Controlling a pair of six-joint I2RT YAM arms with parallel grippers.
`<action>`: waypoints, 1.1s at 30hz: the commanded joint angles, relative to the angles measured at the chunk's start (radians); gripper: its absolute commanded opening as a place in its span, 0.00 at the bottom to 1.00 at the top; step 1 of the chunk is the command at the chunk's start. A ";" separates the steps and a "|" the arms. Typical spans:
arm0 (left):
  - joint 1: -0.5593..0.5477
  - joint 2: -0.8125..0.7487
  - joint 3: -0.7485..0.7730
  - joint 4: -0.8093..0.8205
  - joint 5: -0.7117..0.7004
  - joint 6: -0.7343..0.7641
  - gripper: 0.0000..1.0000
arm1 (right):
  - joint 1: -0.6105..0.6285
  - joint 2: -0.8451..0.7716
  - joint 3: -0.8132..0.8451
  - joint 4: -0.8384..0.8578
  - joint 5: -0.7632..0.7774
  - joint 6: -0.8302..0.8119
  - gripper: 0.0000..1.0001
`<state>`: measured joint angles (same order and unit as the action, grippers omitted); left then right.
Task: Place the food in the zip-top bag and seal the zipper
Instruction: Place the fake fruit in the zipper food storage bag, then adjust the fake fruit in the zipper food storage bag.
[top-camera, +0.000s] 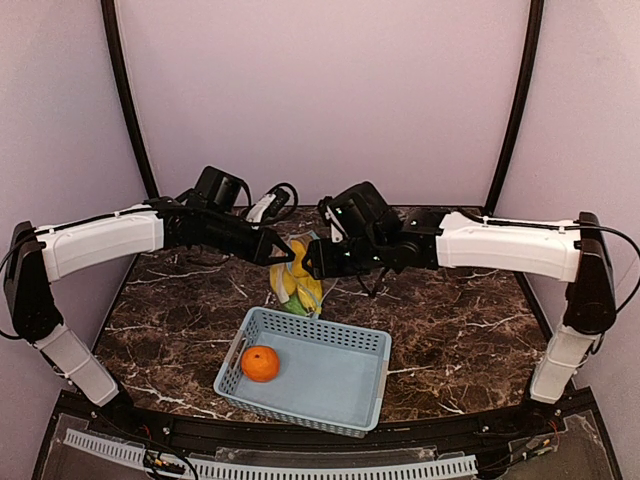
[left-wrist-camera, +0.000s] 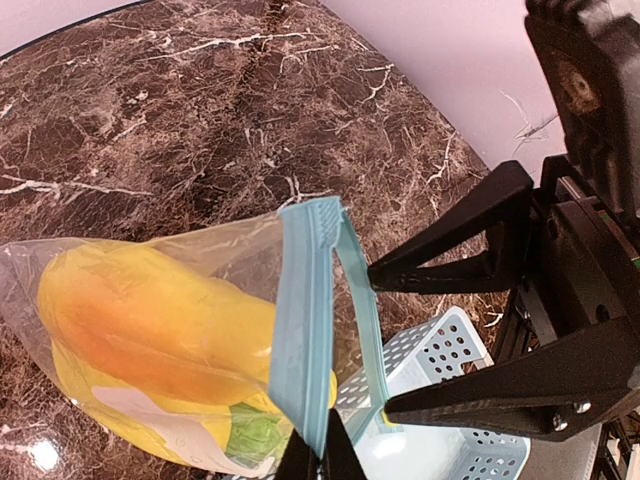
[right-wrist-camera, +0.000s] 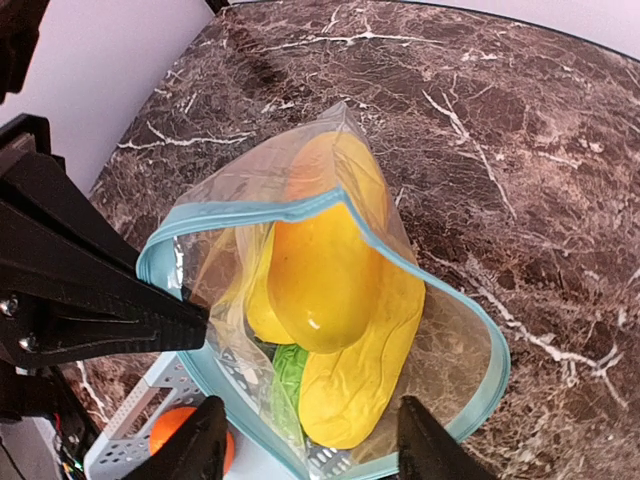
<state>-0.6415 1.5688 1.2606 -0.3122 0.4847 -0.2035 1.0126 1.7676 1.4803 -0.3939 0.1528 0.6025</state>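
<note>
Nearest: blue perforated basket (top-camera: 300, 420) on marble table (top-camera: 470, 320), orange (top-camera: 260, 363) inside at its L end. Behind it, zip-top bag (top-camera: 297, 280) held up w/ yellow fruits (right-wrist-camera: 320, 280) + green pod (right-wrist-camera: 290, 375) inside. L gripper (left-wrist-camera: 318, 455) pinches zipper (left-wrist-camera: 305, 320). R gripper (right-wrist-camera: 312, 420) spread, fingers either side of bag's open mouth.

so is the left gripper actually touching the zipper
Touching. The left wrist view shows the left gripper shut on the zipper, the blue strip pinched between its fingertips at the bottom edge.
</note>
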 joint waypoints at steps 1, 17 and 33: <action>-0.002 -0.036 0.002 0.006 -0.001 -0.002 0.01 | 0.008 -0.025 -0.051 0.086 -0.033 -0.014 0.51; -0.002 -0.037 0.002 0.012 0.014 0.001 0.01 | 0.009 0.106 0.045 0.087 -0.005 -0.064 0.38; -0.004 -0.020 -0.010 0.053 0.106 -0.020 0.01 | -0.014 0.191 0.082 0.171 0.034 -0.171 0.32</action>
<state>-0.6415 1.5688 1.2606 -0.2993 0.5354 -0.2184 1.0050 1.9163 1.5410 -0.2825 0.1917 0.4641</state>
